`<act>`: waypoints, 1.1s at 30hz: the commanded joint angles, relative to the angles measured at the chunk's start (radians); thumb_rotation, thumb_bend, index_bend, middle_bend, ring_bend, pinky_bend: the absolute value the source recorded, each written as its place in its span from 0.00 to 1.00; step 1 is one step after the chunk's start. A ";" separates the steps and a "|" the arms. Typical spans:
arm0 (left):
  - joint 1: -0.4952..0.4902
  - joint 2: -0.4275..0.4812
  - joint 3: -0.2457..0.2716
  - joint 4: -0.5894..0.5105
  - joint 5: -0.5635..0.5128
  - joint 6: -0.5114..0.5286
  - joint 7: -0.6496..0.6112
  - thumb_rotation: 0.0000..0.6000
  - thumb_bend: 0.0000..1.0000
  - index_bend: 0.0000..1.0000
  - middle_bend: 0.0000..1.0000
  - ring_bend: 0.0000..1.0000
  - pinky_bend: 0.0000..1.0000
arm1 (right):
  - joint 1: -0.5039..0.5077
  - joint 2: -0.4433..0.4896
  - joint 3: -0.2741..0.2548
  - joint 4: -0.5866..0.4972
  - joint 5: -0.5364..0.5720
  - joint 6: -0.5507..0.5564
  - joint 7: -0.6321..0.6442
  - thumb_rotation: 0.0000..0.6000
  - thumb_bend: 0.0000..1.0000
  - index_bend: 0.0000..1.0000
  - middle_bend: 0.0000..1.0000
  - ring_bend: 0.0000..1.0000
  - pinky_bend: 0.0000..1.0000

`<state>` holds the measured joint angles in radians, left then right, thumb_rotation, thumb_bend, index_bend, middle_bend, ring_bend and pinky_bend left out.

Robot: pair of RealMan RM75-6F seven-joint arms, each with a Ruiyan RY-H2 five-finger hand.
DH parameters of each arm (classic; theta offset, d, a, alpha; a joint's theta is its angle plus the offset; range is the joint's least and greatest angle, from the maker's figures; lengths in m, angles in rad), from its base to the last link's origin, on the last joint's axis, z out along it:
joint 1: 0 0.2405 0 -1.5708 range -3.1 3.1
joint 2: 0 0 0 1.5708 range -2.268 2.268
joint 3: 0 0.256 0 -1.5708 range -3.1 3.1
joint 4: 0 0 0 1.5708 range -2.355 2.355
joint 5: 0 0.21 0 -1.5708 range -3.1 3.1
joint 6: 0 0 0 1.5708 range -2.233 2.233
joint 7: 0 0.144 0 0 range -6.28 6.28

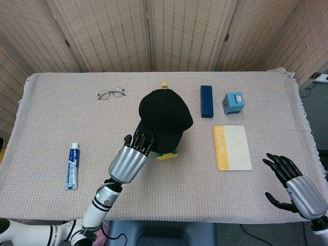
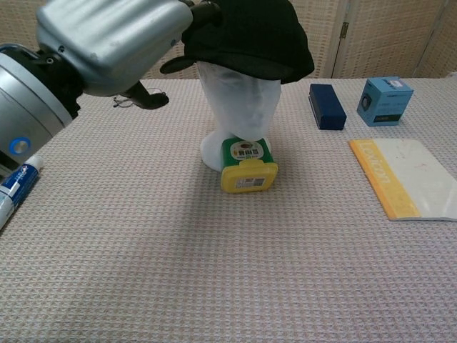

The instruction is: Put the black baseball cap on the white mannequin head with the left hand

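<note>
Black baseball cap [image 2: 253, 36] sits on the white mannequin head [image 2: 239, 96]; left hand [image 1: 128, 159], fingers released, should retreat straight without snagging the brim.

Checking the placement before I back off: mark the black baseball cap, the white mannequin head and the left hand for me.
black baseball cap [image 1: 165, 111], head view, top of the crown.
white mannequin head [image 2: 240, 107], chest view, the face below the cap.
left hand [image 1: 126, 162], head view, silver back of the hand.
</note>
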<state>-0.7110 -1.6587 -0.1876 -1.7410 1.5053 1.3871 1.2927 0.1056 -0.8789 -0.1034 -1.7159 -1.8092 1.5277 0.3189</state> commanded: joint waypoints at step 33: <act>0.480 0.551 0.161 -0.021 -0.001 0.155 -1.355 0.97 0.17 0.07 0.19 0.13 0.33 | 0.083 -0.059 0.024 -0.059 0.126 -0.239 -0.169 1.00 0.26 0.00 0.00 0.00 0.00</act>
<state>-0.3068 -1.2172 -0.1045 -1.7321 1.4269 1.5290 0.1104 0.1832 -0.9329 -0.0804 -1.7726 -1.6901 1.2974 0.1580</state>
